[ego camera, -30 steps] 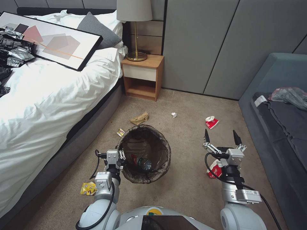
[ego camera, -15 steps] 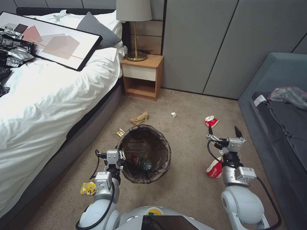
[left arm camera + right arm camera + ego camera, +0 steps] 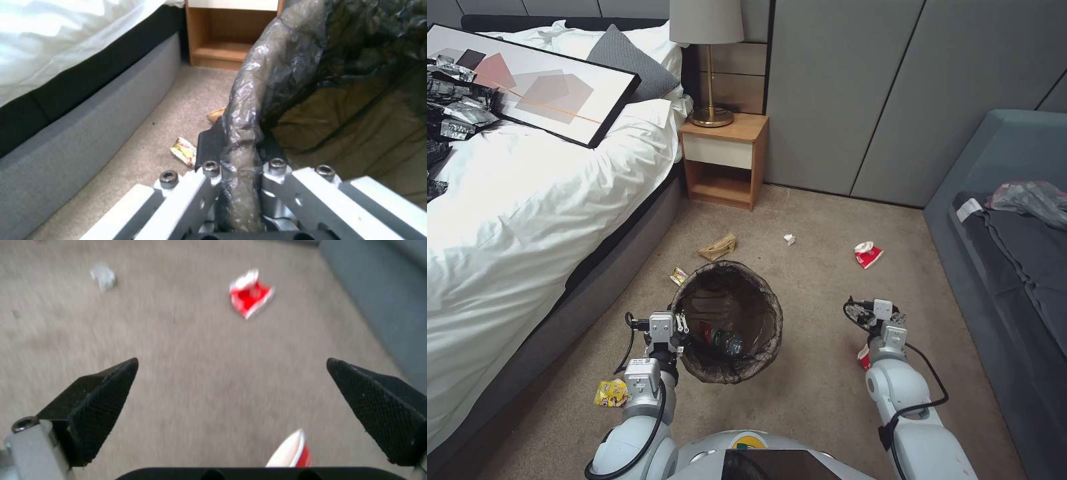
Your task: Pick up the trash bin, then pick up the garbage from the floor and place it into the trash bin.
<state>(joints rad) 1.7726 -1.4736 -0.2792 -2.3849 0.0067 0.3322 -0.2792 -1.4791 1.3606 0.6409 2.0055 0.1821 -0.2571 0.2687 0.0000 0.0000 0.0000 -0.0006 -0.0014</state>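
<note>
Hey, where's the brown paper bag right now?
In the head view the brown paper bag lies on the carpet just beyond the trash bin, toward the nightstand, near the bed's edge on the robot's left.

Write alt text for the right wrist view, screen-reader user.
The right gripper, fingers wide open and holding nothing, hangs over beige carpet. A red-and-white packet and a white tissue scrap lie on the floor beyond it; another red-and-white packet lies close under the gripper.
</note>
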